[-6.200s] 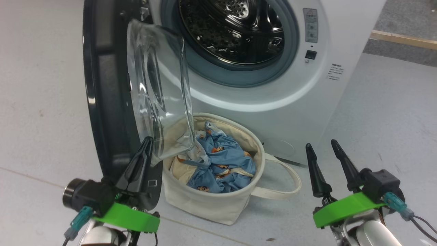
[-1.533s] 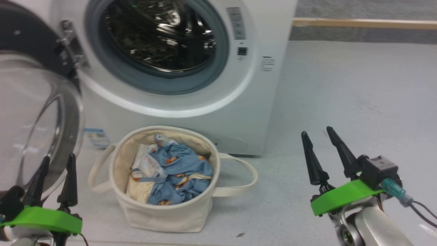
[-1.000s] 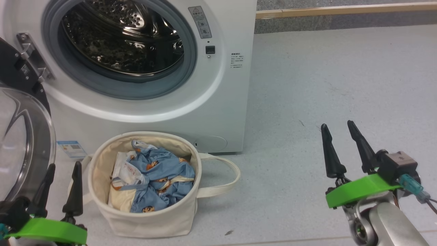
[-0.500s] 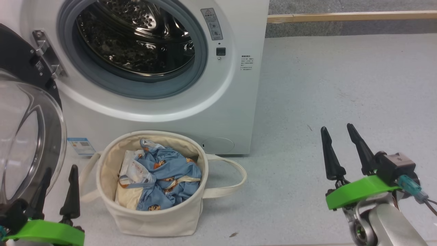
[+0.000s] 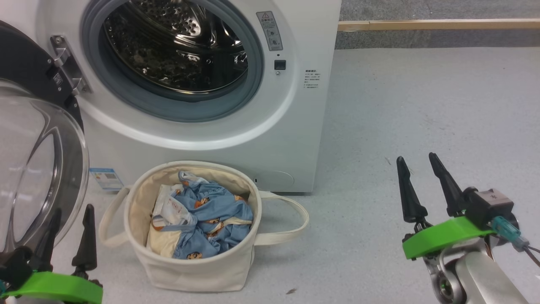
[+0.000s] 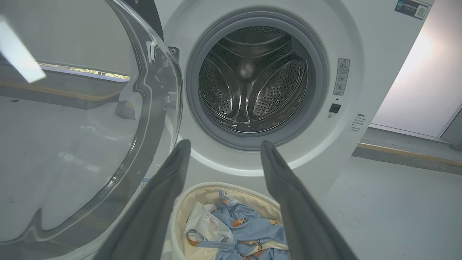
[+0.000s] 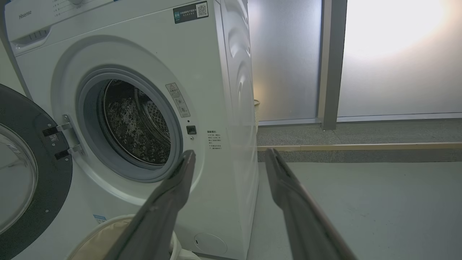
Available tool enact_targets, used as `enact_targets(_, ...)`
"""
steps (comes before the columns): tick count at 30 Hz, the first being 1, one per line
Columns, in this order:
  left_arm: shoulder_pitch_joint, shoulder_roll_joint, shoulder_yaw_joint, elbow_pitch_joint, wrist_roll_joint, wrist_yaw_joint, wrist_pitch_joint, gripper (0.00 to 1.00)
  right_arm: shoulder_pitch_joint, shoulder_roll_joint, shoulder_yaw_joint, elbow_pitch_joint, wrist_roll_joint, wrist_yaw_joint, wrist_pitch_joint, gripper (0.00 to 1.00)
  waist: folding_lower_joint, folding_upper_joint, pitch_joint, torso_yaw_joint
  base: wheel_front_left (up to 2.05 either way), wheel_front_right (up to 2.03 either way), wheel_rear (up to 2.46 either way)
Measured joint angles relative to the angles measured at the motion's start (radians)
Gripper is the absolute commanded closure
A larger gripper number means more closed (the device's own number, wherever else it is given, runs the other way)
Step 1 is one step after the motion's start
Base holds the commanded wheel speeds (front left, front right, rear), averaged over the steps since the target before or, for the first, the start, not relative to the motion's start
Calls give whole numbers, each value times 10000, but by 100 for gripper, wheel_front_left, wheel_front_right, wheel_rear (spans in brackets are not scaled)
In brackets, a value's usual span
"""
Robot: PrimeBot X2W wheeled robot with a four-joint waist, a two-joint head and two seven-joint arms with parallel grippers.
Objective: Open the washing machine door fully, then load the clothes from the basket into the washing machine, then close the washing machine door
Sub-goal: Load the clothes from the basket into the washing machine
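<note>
The white washing machine (image 5: 295,126) stands ahead with its steel drum (image 5: 177,46) exposed. Its door (image 5: 38,139) (image 6: 79,126) (image 7: 21,180), black-rimmed with a clear glass bowl, hangs swung wide open at the left. On the floor in front sits the cream basket (image 5: 198,270) (image 6: 195,195) (image 7: 97,242), holding the light-blue clothes (image 5: 211,215) (image 6: 245,231). My left gripper (image 5: 69,211) (image 6: 223,144) is open and empty, low at the left between door and basket. Well right of the basket, my right gripper (image 5: 415,162) (image 7: 231,153) hangs open over bare floor, holding nothing.
Grey floor (image 5: 422,105) stretches to the right of the washer. A wooden strip (image 5: 438,24) runs along the far edge of it, with frosted panels (image 7: 389,54) behind. One basket handle (image 5: 291,219) loops out towards the right.
The head view has shifted, so washer and basket now sit a little further right in it. Both grippers stay open and keep their places low in the view.
</note>
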Motion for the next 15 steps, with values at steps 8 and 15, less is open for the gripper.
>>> enact_targets(8,-25,-12,19,4,130,-6,0,0,1,-2,17,6,0,0,0,0,0,0,-10,83,81,-102,21)
enact_targets(15,-39,-8,42,27,155,-8,0,0,1,4,54,8,0,0,0,0,0,0,3,139,92,-116,24)
